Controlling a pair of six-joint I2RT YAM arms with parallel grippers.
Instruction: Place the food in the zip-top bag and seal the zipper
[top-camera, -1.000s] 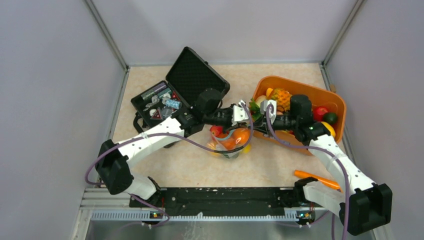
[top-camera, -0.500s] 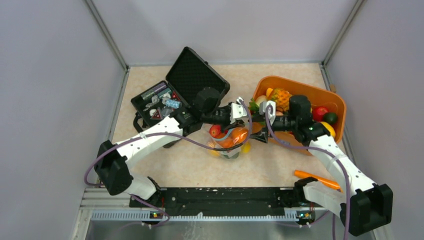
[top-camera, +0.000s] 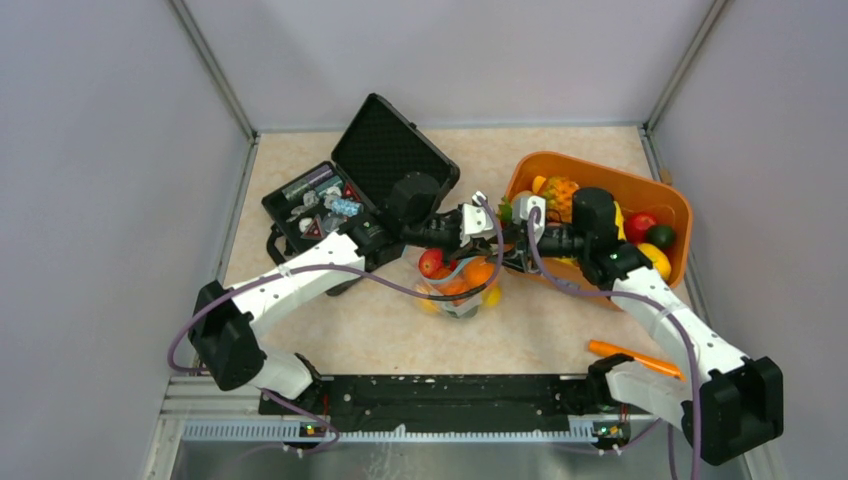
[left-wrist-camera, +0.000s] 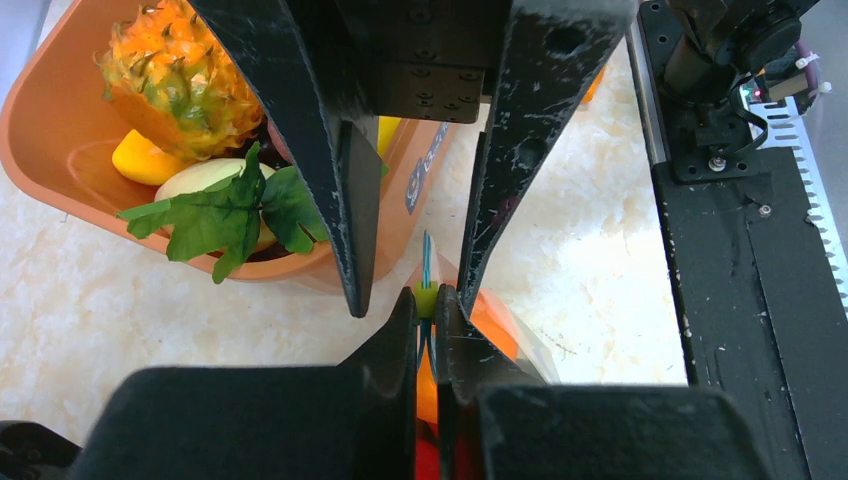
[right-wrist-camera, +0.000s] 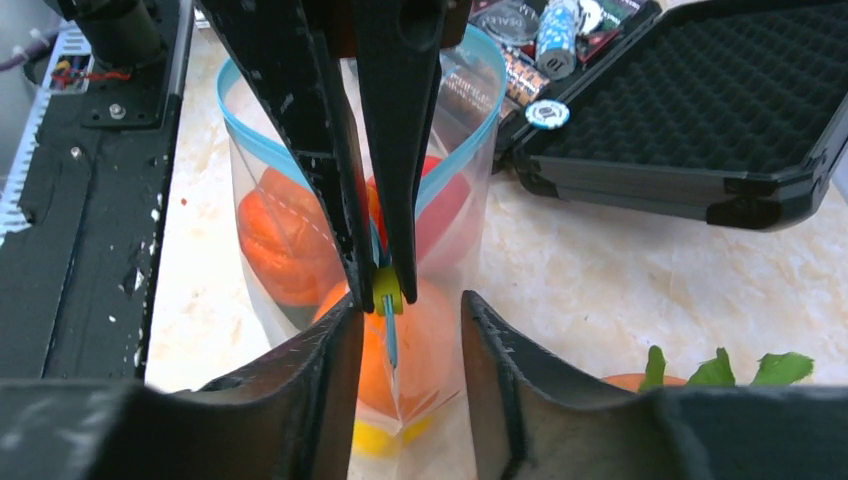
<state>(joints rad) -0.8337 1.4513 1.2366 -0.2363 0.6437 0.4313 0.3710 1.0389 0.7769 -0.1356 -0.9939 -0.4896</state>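
Two grippers nose to nose just left of orange basket (top-camera: 612, 176), above zip-top bag (top-camera: 458, 290). See bag standing mouth-up just beside basket's left wall. See left gripper (left-wrist-camera: 425, 300) clamped tight on zipper (right-wrist-camera: 236, 125) at its yellow-green slider (right-wrist-camera: 387, 288). See right gripper (right-wrist-camera: 410, 310) with fingers (right-wrist-camera: 320, 375) apart, straddling that same zipper end from basket side; can't tell whether they touch bag. Rest of zipper gaping in an open loop. Count food (right-wrist-camera: 280, 240) inside bag: orange pieces, two red, yellow at bottom. More in basket: pineapple (left-wrist-camera: 165, 75), leafy green (left-wrist-camera: 225, 205). Black case (right-wrist-camera: 680, 100) lying open farther left of basket, beyond bag.
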